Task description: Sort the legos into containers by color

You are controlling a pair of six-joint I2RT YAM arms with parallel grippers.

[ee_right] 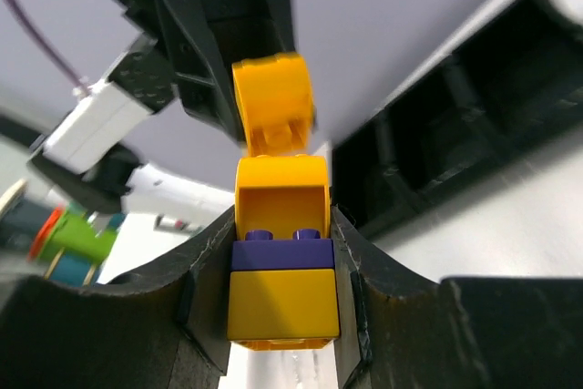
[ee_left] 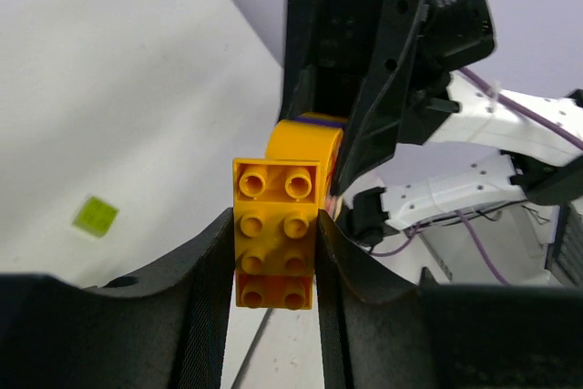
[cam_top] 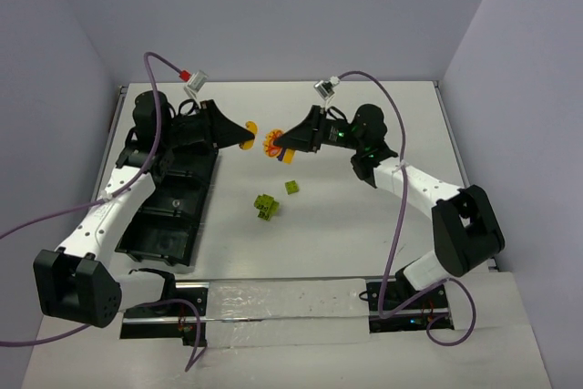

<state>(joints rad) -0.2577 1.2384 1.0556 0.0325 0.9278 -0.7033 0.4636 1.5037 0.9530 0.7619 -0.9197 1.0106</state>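
Pulling the two halves apart looks like the step in hand. Each arm grips one end of what I take to be a single clump, held in the air over the worktop (cam_top: 364, 225), just right of the black tray (cam_top: 182, 225). To do it well, I would draw the arms apart straight along the stud axis, without twisting and with both grips firm, since a brick that slips could drop among the loose ones below. (Whether the halves touch or are just parted I cannot tell; the top view hints at a slim gap, while the right wrist view shows them edge to edge.)

The left jaws are closed narrow on an orange-yellow stack (ee_left: 273, 243), studs facing its camera in pairs. The right jaws clamp a mixed clump (ee_right: 278, 302): a yellow brick nearest, a blue-purple brick (ee_right: 278, 253) next, then a hollow yellow curved piece (ee_right: 281, 193). By my judgement the purple one must come off before anything goes into a compartment.

A lime-green clump (cam_top: 266, 207) and a single lime-green brick (cam_top: 291, 187) lie near each other on the worktop, between the arms and apart from the tray.
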